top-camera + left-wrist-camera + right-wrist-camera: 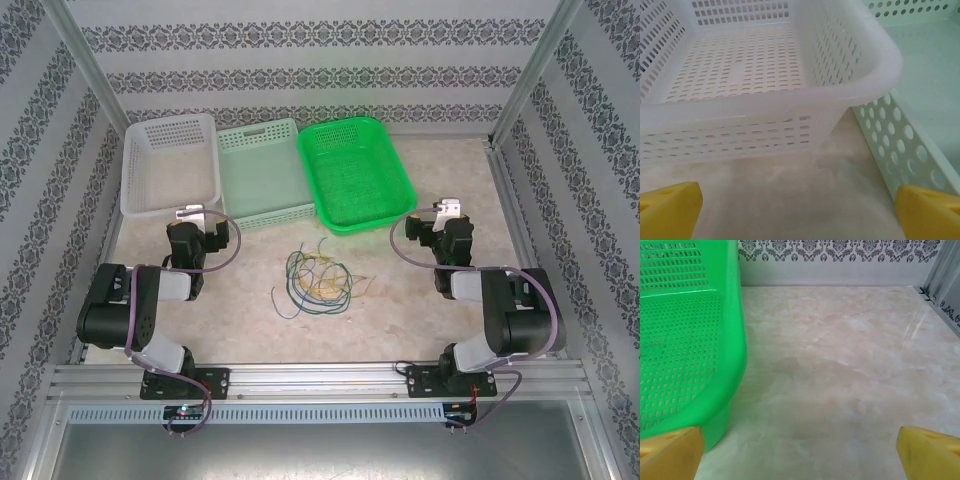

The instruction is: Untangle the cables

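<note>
Cables tangled mid-table between left gripper and right gripper, touching neither

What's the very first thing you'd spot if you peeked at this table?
Probably the bright green basket at the back right, next to a mint basket and a white basket. Then the cables, a messy yellow, green and blue tangle lying in the middle of the table.
</note>
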You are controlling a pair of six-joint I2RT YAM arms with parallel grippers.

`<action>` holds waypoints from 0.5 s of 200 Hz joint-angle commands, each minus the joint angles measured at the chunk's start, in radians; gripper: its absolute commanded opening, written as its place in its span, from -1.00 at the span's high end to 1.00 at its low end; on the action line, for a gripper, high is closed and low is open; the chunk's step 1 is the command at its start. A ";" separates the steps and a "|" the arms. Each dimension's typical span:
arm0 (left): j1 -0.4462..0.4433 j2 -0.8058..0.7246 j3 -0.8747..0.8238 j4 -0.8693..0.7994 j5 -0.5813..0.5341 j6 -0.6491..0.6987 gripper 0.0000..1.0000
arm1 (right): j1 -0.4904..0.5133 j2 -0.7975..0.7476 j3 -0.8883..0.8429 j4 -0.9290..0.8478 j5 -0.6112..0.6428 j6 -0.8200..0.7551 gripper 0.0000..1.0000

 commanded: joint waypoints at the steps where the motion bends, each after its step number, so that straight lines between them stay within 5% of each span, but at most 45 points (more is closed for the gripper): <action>1: -0.004 0.006 0.002 0.002 0.017 0.006 -0.99 | 0.008 0.008 0.001 0.017 0.001 0.006 -0.96; 100: -0.004 0.007 0.003 0.002 0.020 0.006 -0.99 | -0.006 0.009 0.004 0.012 -0.024 0.019 -0.96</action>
